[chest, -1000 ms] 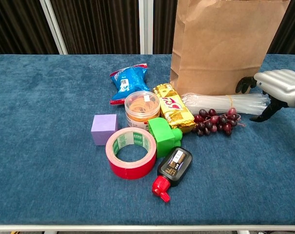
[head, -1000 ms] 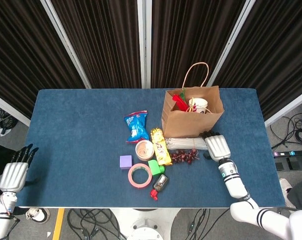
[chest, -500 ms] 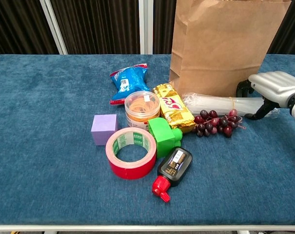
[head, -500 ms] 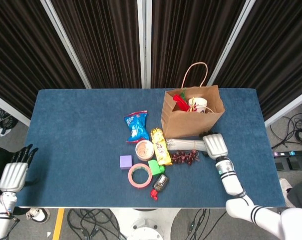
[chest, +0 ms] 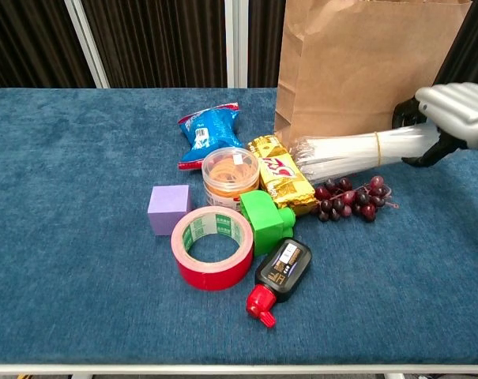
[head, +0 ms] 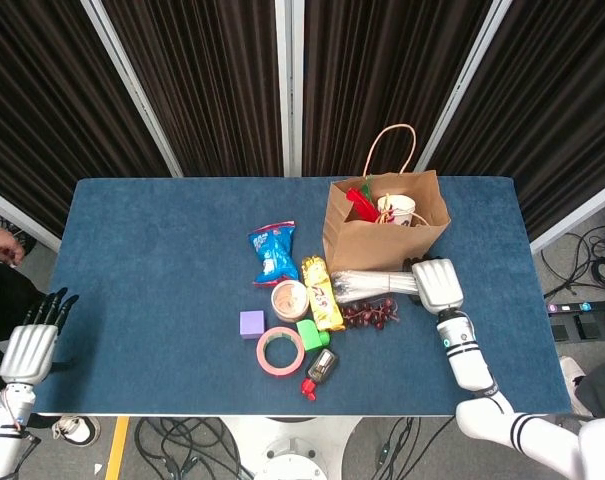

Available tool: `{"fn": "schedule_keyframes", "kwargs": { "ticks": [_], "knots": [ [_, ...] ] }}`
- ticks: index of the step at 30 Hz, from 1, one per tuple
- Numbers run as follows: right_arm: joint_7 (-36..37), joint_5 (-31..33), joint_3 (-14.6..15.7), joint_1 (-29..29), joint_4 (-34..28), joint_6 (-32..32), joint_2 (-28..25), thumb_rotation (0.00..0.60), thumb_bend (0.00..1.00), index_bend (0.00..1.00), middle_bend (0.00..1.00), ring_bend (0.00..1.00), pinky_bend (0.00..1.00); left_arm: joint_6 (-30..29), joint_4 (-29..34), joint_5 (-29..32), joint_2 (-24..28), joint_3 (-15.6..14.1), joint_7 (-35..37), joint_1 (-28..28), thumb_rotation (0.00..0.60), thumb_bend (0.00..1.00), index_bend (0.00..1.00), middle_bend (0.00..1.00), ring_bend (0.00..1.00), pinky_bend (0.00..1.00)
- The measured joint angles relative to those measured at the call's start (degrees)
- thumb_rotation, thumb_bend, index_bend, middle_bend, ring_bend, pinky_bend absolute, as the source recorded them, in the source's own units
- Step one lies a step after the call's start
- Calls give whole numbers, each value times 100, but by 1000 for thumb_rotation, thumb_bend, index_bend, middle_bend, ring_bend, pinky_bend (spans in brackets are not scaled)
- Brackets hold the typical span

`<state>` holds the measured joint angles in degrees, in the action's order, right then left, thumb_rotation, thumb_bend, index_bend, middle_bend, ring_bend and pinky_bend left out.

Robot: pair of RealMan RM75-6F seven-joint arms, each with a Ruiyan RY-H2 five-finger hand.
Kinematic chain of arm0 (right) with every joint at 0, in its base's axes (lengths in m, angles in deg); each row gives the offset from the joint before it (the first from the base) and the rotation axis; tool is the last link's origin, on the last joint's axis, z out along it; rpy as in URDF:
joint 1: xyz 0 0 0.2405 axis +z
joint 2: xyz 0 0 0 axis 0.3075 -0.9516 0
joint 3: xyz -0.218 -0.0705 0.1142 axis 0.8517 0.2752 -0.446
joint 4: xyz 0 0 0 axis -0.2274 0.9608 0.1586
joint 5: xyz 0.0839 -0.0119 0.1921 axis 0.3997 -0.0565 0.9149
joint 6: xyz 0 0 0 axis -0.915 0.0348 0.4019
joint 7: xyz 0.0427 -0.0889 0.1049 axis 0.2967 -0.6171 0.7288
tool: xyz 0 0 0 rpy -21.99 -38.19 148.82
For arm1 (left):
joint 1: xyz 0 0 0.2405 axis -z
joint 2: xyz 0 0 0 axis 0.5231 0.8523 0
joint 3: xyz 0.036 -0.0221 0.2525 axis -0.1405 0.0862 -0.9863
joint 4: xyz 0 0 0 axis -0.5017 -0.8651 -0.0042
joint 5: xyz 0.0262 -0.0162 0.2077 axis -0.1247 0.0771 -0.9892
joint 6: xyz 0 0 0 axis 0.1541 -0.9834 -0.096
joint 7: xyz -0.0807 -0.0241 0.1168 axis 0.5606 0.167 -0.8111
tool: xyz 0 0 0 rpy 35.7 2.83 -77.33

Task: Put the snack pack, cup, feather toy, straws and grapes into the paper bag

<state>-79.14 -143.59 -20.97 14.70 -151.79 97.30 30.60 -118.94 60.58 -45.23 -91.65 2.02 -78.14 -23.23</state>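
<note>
The brown paper bag [head: 382,245] [chest: 357,71] stands upright at the back right, with a white cup [head: 398,210] and a red feather toy [head: 359,203] showing inside. My right hand [head: 437,285] [chest: 453,117] grips the right end of the clear straw bundle [head: 372,284] [chest: 349,148], which tilts up off the table in front of the bag. Dark red grapes [head: 370,314] [chest: 349,197] lie just below the straws. A blue snack pack [head: 273,252] [chest: 209,126] lies left of the bag. My left hand [head: 30,345] hangs open beyond the table's left edge.
A yellow snack bar [chest: 282,174], a tub of rubber bands [chest: 231,172], a green block [chest: 266,221], a purple cube [chest: 169,210], a red tape roll [chest: 212,247] and a black bottle with a red cap [chest: 278,272] cluster mid-table.
My right hand has closed on the straws and raised their right end off the table toward the bag. The left hand has not moved.
</note>
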Motion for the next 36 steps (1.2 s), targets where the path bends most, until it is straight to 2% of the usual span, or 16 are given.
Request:
{"fn": "schedule_keyframes", "kwargs": {
  "ticks": [10, 16, 24, 30, 36],
  "knots": [
    [-200, -123, -224, -251, -1938, 634, -1145, 600, 280, 675, 553, 430, 575, -30, 171, -48, 28, -6, -109, 28, 600, 24, 148, 66, 14, 130],
    [-304, -270, -322, -378, -2862, 957, -1676, 600, 288, 680, 559, 431, 578, -53, 272, -67, 57, -2, -179, 44, 600, 23, 148, 66, 13, 130],
    [-303, -462, -500, -338, -3635, 1131, -1944, 600, 303, 692, 571, 448, 595, -93, 397, -84, 107, 10, -260, 60, 600, 24, 148, 66, 14, 130],
    [-529, -239, -741, -123, -4055, 1047, -2007, 600, 305, 692, 573, 448, 595, -109, 466, -74, 143, 20, -285, 62, 600, 24, 148, 66, 14, 130],
    [-698, 50, -1110, 148, -4504, 1020, -2023, 600, 306, 694, 576, 448, 595, -135, 502, -84, 173, 25, -296, 66, 600, 23, 148, 66, 14, 130]
  ]
}}
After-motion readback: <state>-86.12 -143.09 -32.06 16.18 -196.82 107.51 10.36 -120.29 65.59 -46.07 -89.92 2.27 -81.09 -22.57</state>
